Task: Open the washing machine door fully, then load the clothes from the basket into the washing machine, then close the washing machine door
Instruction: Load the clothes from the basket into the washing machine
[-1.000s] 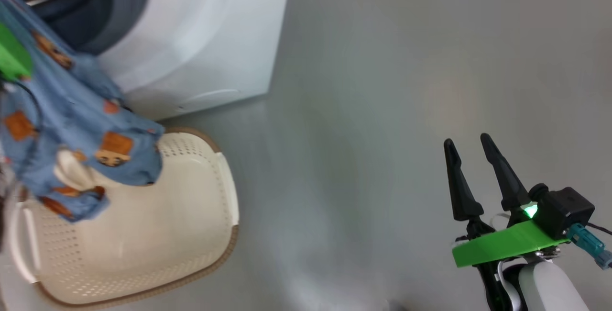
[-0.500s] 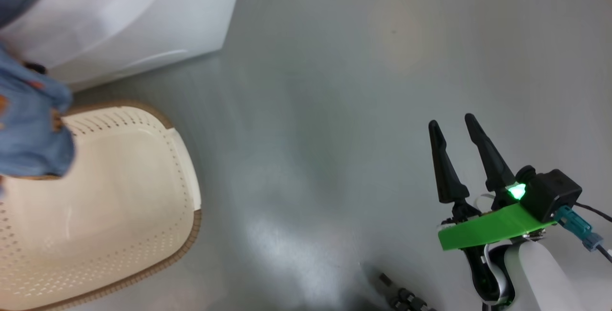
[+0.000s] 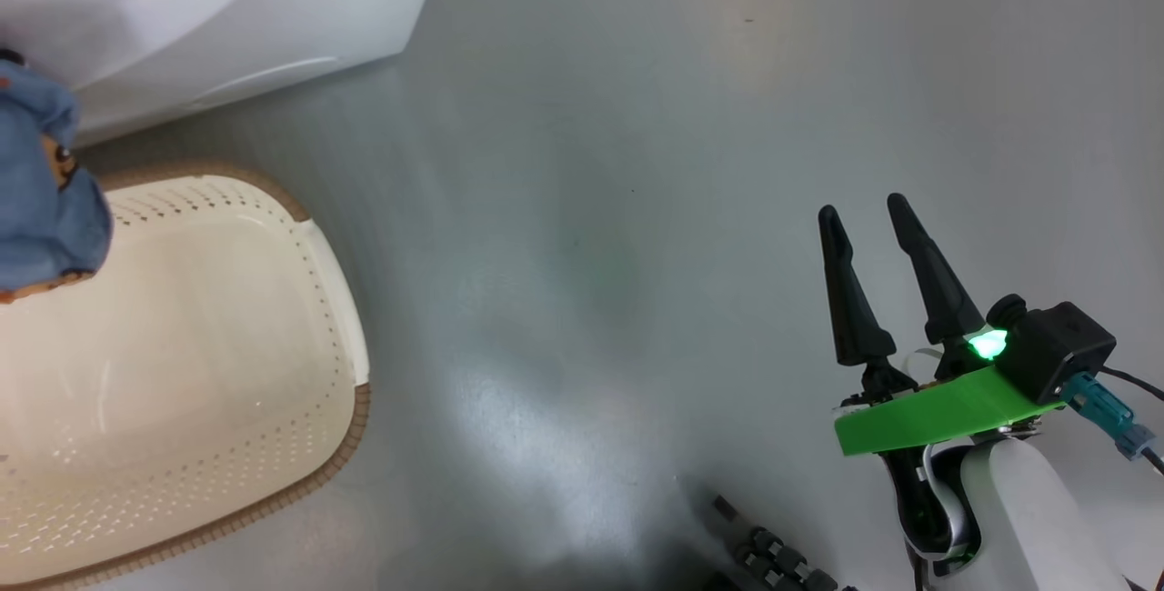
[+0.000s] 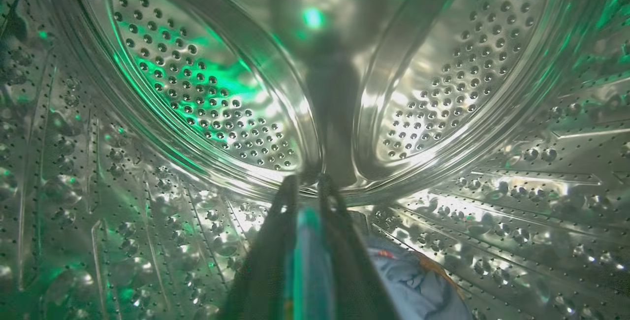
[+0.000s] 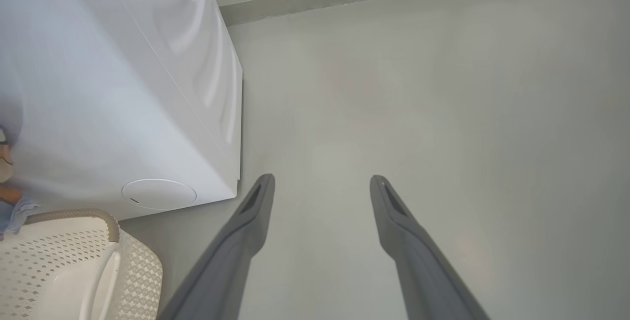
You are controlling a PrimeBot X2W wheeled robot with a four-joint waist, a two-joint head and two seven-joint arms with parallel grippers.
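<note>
Fingers (image 4: 273, 261) of my left gripper (image 4: 306, 182) sit nearly together deep in the steel drum (image 4: 206, 113), a blue-green strip pinched between them, likely the clothes (image 4: 418, 285) brought in for dropping. My right gripper (image 3: 864, 214) is spread wide, parked over the floor (image 3: 591, 209). Head view adds cloth at far left above the basket (image 3: 336, 300), near the washing machine (image 3: 227, 18).

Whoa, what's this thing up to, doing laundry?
Yes, it is loading a washer. The left gripper is reaching inside the washing machine, deep in its steel drum, fingers close together on what looks like a fold of the clothes. More of that blue printed fabric hangs in front of the machine, over one end of the basket, whose visible part looks empty. The right gripper hangs open over the grey floor, holding nothing.
</note>
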